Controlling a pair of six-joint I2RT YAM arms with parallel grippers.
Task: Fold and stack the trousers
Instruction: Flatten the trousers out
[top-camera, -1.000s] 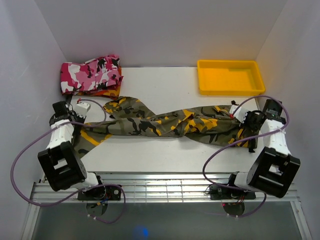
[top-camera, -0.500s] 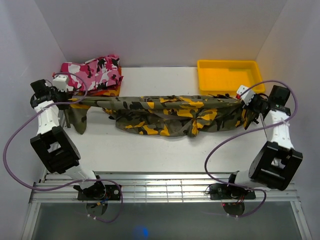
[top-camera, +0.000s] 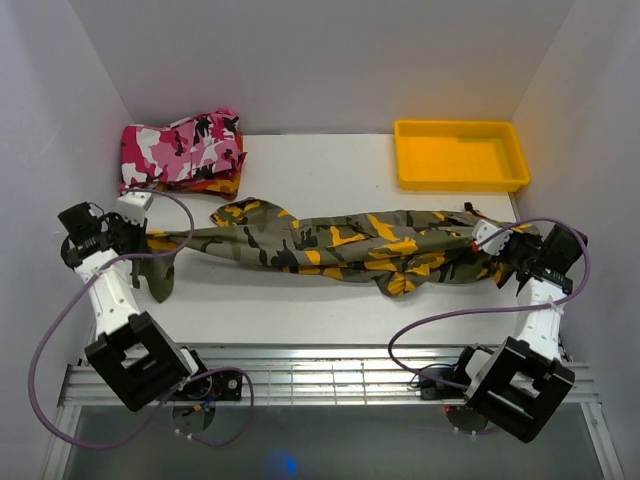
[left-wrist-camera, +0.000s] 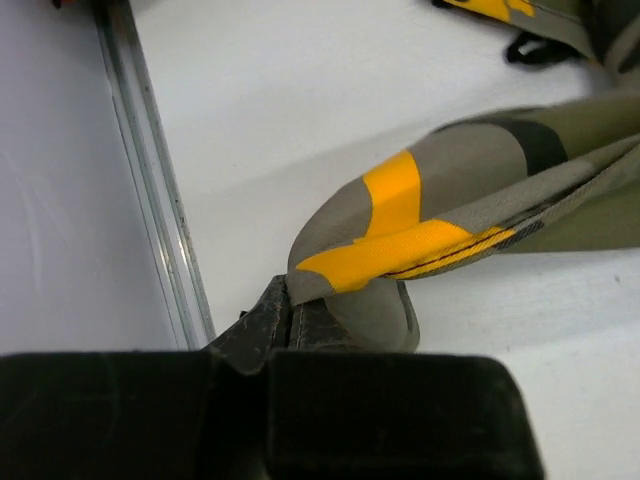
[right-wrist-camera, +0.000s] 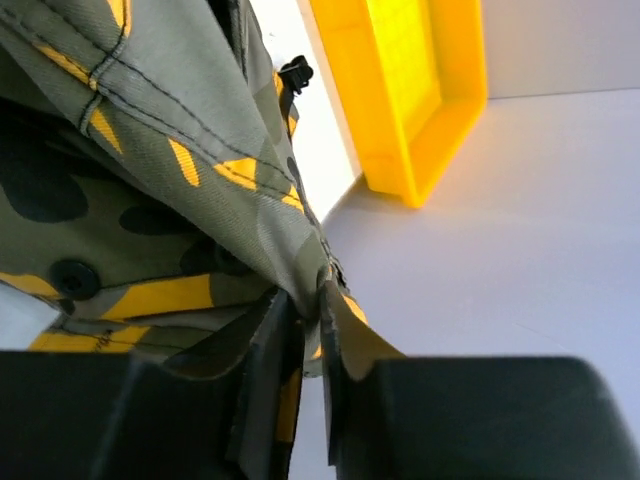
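Two ends of the trousers (top-camera: 330, 240) held, left end effector (left-wrist-camera: 288, 305) clamped on one end, right end effector (right-wrist-camera: 320, 295) pinching the other, cloth lying stretched across the white surface (top-camera: 320, 175) between them

1. Top view: high above and behind at 6 o'clock, looking down on the whole table (top-camera: 330, 160) from far off.
2. Left wrist view: very close at 9 o'clock, low over the trousers (left-wrist-camera: 450, 230).
3. Right wrist view: very close at 3 o'clock, facing the yellow tray (right-wrist-camera: 345, 90).
4. All three views share the trousers.
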